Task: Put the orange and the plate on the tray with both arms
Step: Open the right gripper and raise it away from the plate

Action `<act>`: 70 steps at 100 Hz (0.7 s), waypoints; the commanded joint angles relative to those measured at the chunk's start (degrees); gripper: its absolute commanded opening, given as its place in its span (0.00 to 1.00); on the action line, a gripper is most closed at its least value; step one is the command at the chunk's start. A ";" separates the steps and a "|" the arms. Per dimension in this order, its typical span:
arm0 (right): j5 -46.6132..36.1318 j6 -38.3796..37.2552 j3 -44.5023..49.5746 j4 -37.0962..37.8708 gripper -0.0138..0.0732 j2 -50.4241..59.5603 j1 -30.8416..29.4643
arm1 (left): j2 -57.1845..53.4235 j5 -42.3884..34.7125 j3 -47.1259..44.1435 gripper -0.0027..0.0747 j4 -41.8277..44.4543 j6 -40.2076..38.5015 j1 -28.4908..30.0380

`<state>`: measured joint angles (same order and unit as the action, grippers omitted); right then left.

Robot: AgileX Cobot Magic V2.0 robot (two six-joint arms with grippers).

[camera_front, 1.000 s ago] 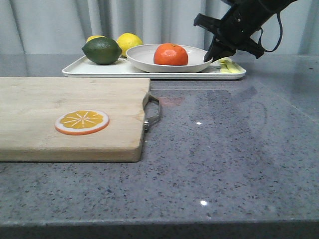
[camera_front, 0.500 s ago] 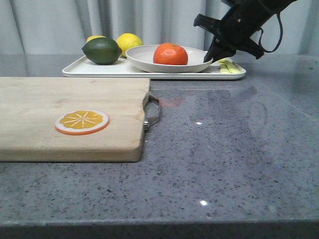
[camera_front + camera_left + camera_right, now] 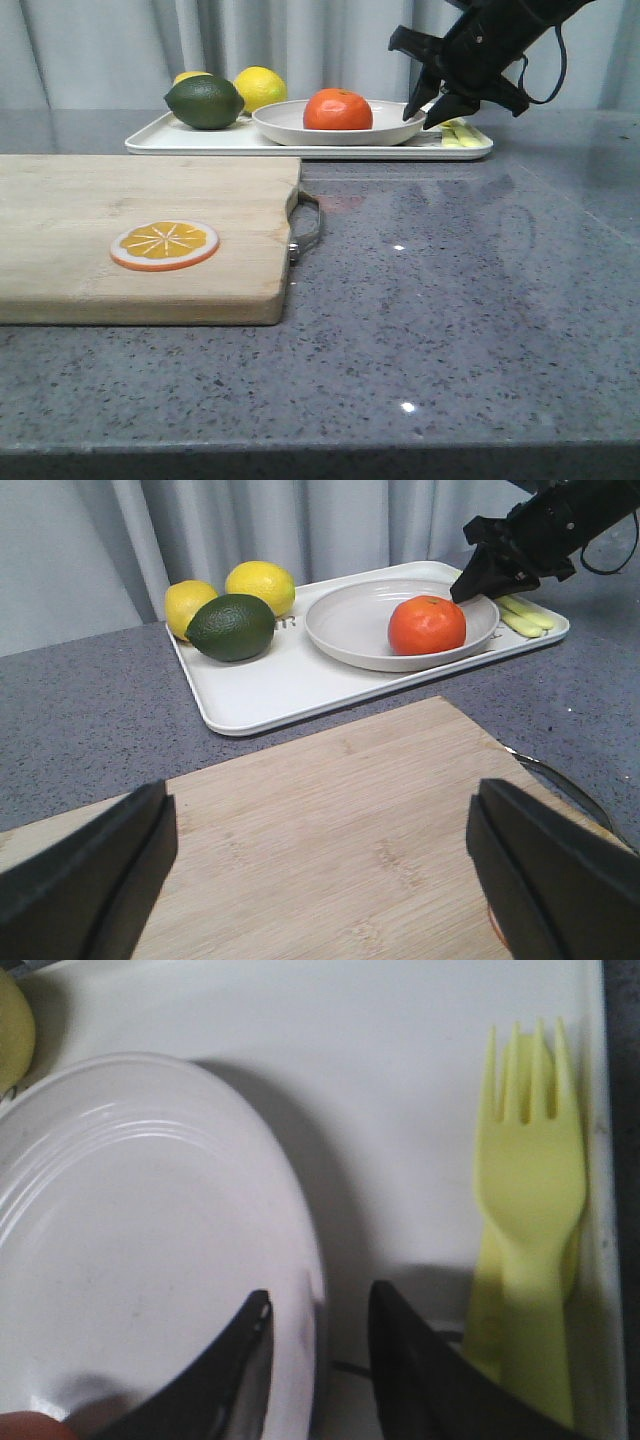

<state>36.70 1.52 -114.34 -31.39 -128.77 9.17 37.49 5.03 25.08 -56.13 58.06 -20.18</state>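
The orange (image 3: 338,109) (image 3: 427,625) sits in the off-white plate (image 3: 285,122) (image 3: 345,630), which lies flat on the white tray (image 3: 200,143) (image 3: 270,680) at the back of the table. My right gripper (image 3: 432,108) (image 3: 318,1305) is at the plate's right rim, open. One finger is over the plate (image 3: 130,1240) and the other outside the rim, above the tray (image 3: 400,1110). My left gripper (image 3: 320,810) hangs wide open over the wooden cutting board (image 3: 330,810), holding nothing. The front view does not show it.
A dark green lime (image 3: 205,102) and two lemons (image 3: 260,85) occupy the tray's left end. Yellow plastic forks (image 3: 455,133) (image 3: 530,1180) lie at its right end. The cutting board (image 3: 130,230), carrying a flat orange slice (image 3: 164,245), fills the near left.
The plate's right side has dropped from a tilt to flat on the tray. My right gripper's fingers have spread apart and let go of the rim.
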 commanded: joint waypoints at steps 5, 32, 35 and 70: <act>-2.49 0.35 -2.89 -1.41 0.55 4.26 -0.17 | -0.14 -2.29 1.53 0.77 -0.44 -0.50 0.10; -0.74 1.27 -5.53 -1.41 0.55 9.98 -1.79 | -0.14 -2.29 1.53 0.77 -0.57 -0.50 0.10; -0.31 2.21 -5.58 -1.41 0.55 11.05 -1.99 | -0.14 -2.29 1.53 0.77 -0.57 -0.50 0.10; 11.62 12.08 -3.82 -0.93 0.55 25.69 -6.05 | -0.14 -2.29 1.53 0.77 -0.92 -0.50 0.10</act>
<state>47.40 10.30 -117.63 -31.39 -110.57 4.28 37.49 5.03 25.08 -56.24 58.06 -20.18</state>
